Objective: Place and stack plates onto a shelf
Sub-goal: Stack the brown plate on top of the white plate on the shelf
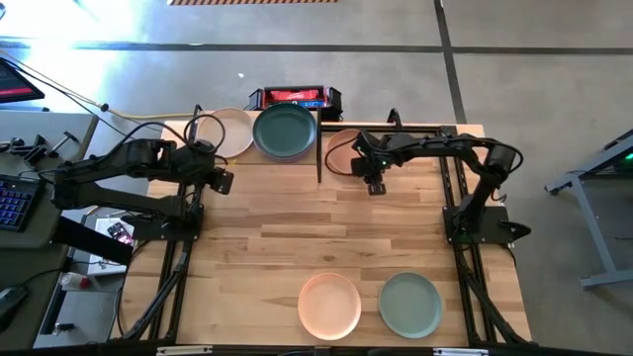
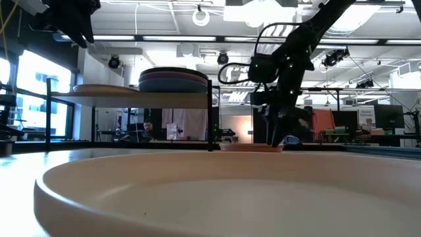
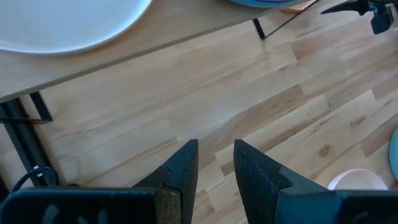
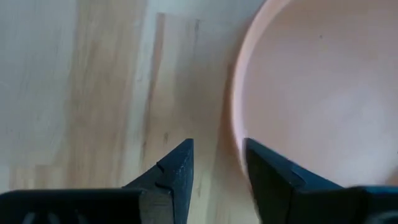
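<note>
Your right hand (image 1: 374, 184) hangs over the peach plate's (image 4: 317, 93) rim beside the shelf (image 1: 321, 148), fingers apart around it. Your left hand (image 1: 224, 181) waits by the shelf, fingers slightly parted, empty. The dark teal plate (image 1: 284, 132) tops the shelf stack.

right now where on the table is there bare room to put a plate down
The widest bare patch is the table's middle, between the shelf at the far edge and the peach plate and green plate at the near edge. It is crowded by the shelf's right end, where the right pincer hangs beside another peach plate.
</note>
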Controlling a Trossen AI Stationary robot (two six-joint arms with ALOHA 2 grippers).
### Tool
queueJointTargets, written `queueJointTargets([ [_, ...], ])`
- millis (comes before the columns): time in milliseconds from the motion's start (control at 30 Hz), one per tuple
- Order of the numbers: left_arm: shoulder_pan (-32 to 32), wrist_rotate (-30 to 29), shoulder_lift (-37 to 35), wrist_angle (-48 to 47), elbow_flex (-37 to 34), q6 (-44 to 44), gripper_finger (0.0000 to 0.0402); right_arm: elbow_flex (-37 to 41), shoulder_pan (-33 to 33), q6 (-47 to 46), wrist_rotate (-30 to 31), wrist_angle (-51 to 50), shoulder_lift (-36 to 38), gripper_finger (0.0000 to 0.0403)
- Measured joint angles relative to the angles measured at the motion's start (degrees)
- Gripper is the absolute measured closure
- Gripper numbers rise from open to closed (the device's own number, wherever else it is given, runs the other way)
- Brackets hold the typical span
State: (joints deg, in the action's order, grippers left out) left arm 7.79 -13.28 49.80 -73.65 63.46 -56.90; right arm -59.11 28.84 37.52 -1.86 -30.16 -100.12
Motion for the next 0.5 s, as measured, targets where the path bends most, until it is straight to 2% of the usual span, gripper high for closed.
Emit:
queueJointTargets([
  [233, 0.00, 0.08, 1.34, 0.00, 0.00, 0.04, 0.0309, 0.00, 0.04, 0.14, 0.02, 1.71, -0.06, 0.0276],
  [500, 0.00, 0.88, 3.04, -0.02, 0.00, 0.04, 0.0309, -0.02, 0.04, 1.60, 0.90, 2.59, -3.55, 0.0276],
])
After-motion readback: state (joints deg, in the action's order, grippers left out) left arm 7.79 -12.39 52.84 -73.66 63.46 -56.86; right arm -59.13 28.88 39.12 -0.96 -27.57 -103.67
